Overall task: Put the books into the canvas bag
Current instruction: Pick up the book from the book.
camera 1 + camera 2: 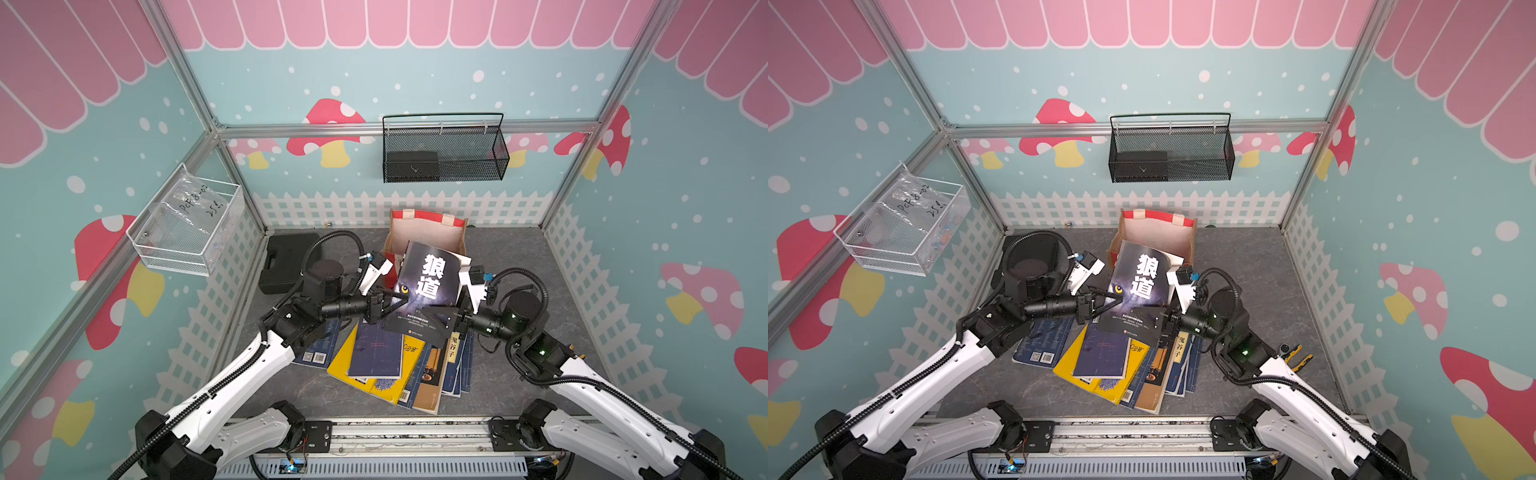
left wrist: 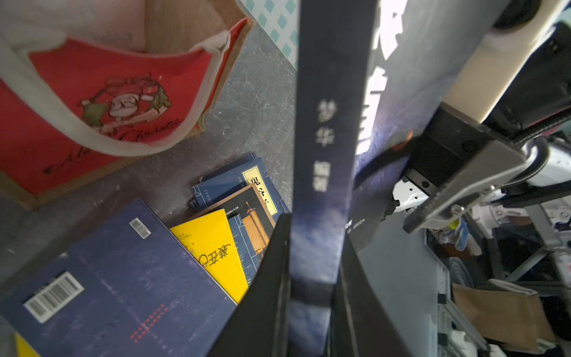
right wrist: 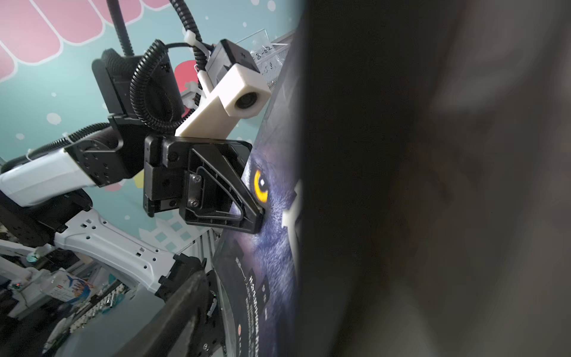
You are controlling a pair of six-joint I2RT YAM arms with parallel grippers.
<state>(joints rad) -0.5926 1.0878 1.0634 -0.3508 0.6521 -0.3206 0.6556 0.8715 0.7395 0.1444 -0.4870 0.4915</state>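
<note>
A dark book with a wolf's yellow eye (image 1: 432, 286) (image 1: 1142, 282) hangs tilted in the air, just in front of the canvas bag (image 1: 424, 232) (image 1: 1154, 237). My left gripper (image 1: 395, 301) (image 2: 315, 235) is shut on its spine edge, the fingers pressing both covers. My right gripper (image 1: 436, 320) (image 3: 256, 278) stands open around the book's lower right edge, with a gap between finger and cover. The other books (image 1: 382, 357) (image 2: 123, 278) lie in a loose pile on the floor under both grippers: dark blue ones, a yellow one, one with a gold scroll. The bag's red Santa front (image 2: 123, 92) stands upright and open.
A black plastic case (image 1: 286, 266) lies at the back left, by the left arm. A black mesh basket (image 1: 444, 153) hangs on the back wall and a white wire basket (image 1: 187, 224) on the left wall. Yellow-handled pliers (image 1: 1293, 357) lie right of the right arm.
</note>
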